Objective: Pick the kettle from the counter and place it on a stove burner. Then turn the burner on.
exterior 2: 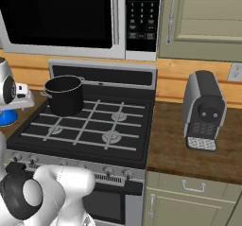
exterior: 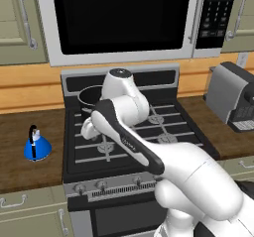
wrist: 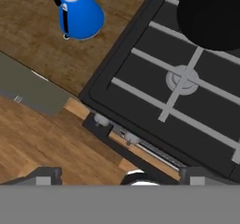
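1. The kettle (exterior: 37, 147) stood upright on the counter (exterior: 30, 174) left of the range (exterior: 74, 132), well apart from the stove's edge, its black arched handle rising over the blue cone.
2. In the right base view a sliver of that kettle (exterior 2: 6, 117) showed at the far left, partly hidden behind the arm's white wrist.
3. In the hand view the kettle (wrist: 79, 14) sat on the brown wood, near the range's black corner but not touching it.
4. The stove burner (exterior: 105, 147) at the front left lay bare under its grey grates; the arm's forearm crossed above it in the left base view, partly blocking it.
5. The same burner (wrist: 183, 79) appeared unobstructed in the hand view.
6. A big black pot (exterior 2: 64, 95) stood on the back-left burner, just behind the front-left one.
7. The gripper (wrist: 119, 177) hung above the range's front-left corner; only the dark fingertips (wrist: 44, 175) rose at the bottom edge, set wide apart with nothing between them, so the claw was released.
8. Knobs (exterior: 101, 185) lined the range's front panel.
9. A microwave (exterior: 119, 18) hung above the range.
10. A grey coffee machine (exterior 2: 204, 109) stood on the counter to the right.
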Robot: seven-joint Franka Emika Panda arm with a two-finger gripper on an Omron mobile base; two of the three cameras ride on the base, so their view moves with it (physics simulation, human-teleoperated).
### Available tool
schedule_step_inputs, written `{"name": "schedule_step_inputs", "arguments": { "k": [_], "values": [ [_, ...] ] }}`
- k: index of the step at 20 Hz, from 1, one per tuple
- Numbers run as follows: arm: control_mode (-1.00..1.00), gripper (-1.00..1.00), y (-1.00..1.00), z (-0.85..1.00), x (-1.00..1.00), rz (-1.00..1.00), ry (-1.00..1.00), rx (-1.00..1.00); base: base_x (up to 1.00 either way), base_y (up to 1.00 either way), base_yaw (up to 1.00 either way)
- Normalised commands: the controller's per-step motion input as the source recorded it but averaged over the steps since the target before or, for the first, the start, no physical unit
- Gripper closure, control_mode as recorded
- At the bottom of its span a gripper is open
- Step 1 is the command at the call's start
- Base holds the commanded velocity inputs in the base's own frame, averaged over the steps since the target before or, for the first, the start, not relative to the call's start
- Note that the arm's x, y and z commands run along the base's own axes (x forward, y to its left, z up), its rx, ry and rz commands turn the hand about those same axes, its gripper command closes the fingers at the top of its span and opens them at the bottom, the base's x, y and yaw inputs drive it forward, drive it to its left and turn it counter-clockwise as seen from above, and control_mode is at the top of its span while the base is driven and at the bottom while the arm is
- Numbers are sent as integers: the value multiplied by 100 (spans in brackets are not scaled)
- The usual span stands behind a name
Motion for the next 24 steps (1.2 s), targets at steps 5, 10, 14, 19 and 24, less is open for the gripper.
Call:
{"name": "schedule_step_inputs", "arguments": {
  "k": [5, 10, 14, 19, 24],
  "values": [
    [-100, -100, 41, 0, 3, 1, 0, -1, 0, 0, 0],
    [-100, -100, 29, 0, 10, 0, 0, 0, 0, 0, 0],
    [-100, -100, 23, 0, 23, -2, 0, 0, 0, 0, 0],
    [-100, -100, 26, 0, 24, -2, 0, 0, 0, 0, 0],
    [-100, -100, 48, 0, 50, -3, 0, 0, 0, 0, 0]
  ]
}}
